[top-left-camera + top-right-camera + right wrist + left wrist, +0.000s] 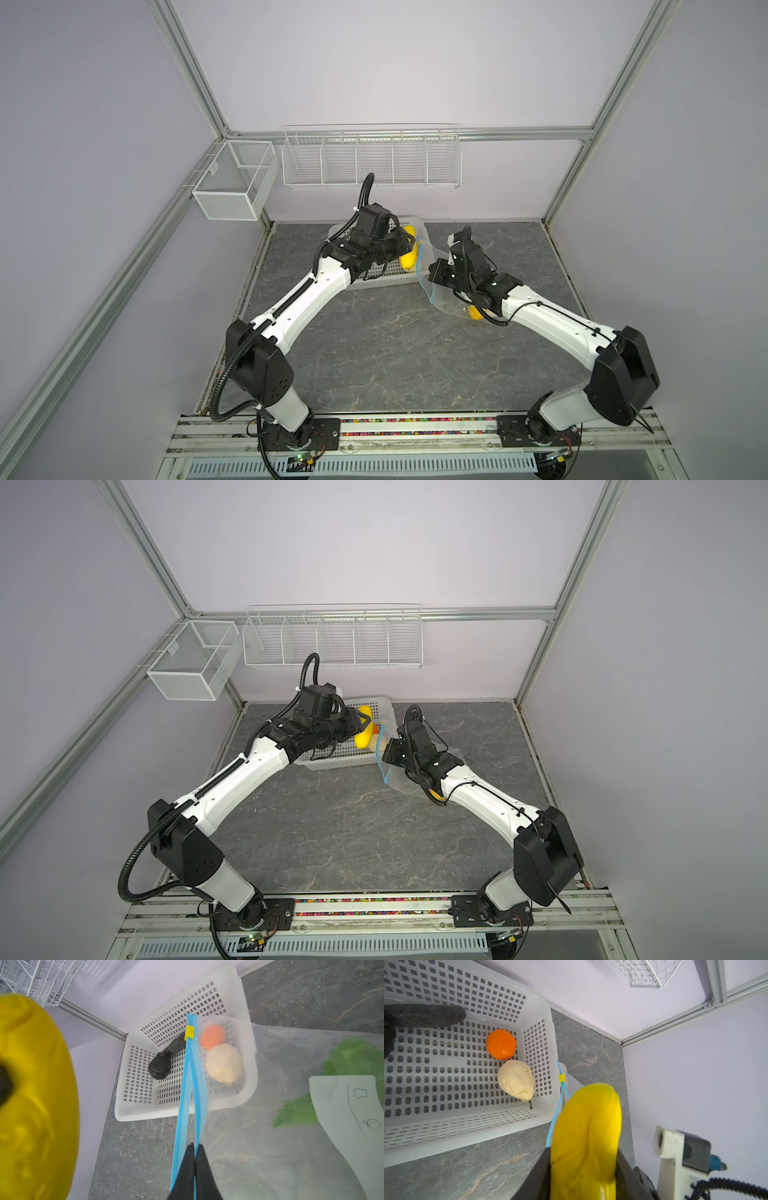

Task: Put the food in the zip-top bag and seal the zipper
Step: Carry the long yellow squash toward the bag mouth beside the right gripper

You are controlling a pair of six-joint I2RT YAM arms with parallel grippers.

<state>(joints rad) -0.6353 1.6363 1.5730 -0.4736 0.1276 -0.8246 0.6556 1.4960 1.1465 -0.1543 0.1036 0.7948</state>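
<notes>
Partway — a green piece point(353, 1057) sits in the zip-top bag point(270, 1147), right of the basket point(446, 1136). Left fingers point(539, 1178) grasp yellow food point(585, 1126); right fingers point(187, 1167) pinch the open zipper point(193, 1084). Orange point(501, 1044), beige point(517, 1080), black pieces point(160, 1066) wait.

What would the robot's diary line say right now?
left hand: holding yellow food | right hand: pinching zipper of zip-top bag | basket: orange piece, beige piece, black piece inside

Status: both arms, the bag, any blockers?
Left gripper shut on yellow piece, near zip-top bag mouth. Right gripper shut on zipper, mouth parted. Orange, beige pear, black piece in basket. Nothing seen blocking.
</notes>
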